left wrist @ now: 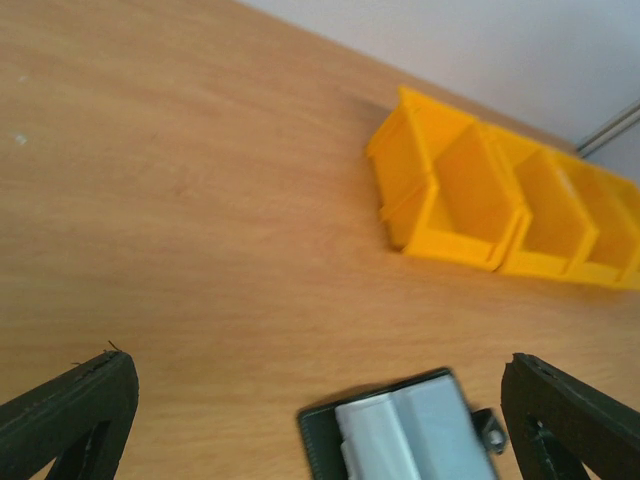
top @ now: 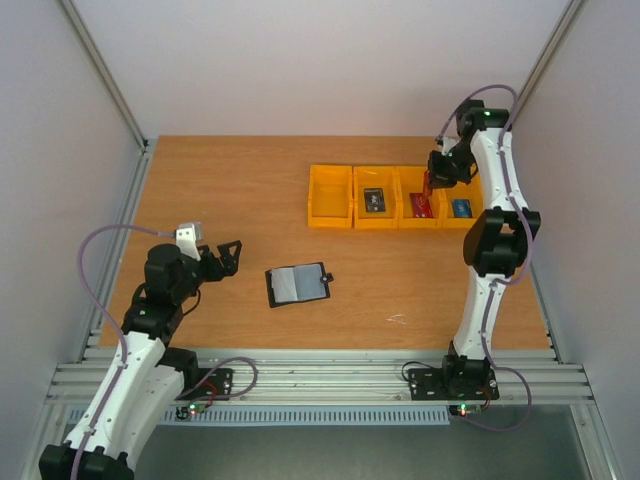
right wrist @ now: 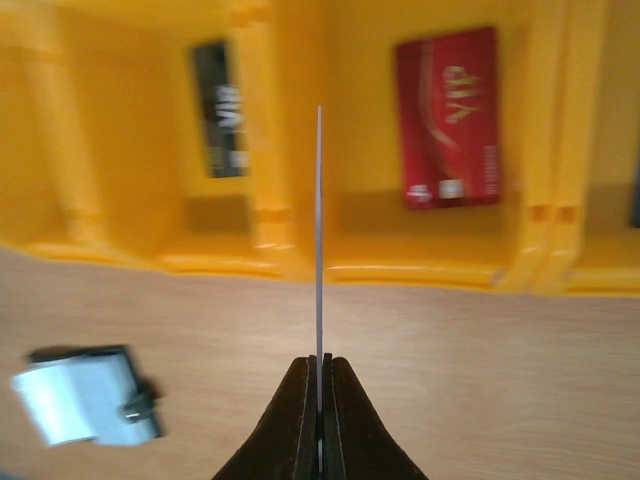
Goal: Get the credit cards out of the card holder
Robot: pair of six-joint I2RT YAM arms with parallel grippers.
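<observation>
We judge the step in hand to be the drop-off of one card already drawn out. Toward the desk's [top: 220, 190] near edge, about midway along it, the holder [top: 298, 284] lies flat and opened, grey faces up. We cannot tell whether any cards remain tucked in it. The left gripper [top: 232, 258] hangs just to its left with fingers spread wide, touching nothing.

Toward the far right corner, the right gripper [top: 432, 186] is pressed together on a card [right wrist: 319, 230]. Its wrist view shows the card only as a thin upright edge, so we cannot tell its face.

Next, we think, the right arm must settle squarely over one bin, since the card's edge now lines up with a divider between two. Then it should lower and part its fingers so the card falls flat inside.

Four yellow bins sit in a row along the far edge. The left bin [top: 330, 218] looks empty. The second bin [top: 375, 221] holds a dark card [top: 374, 200]. The third bin [top: 405, 200] holds a red card [top: 421, 206]. The right bin [top: 462, 224] holds a blue card [top: 461, 208].
</observation>
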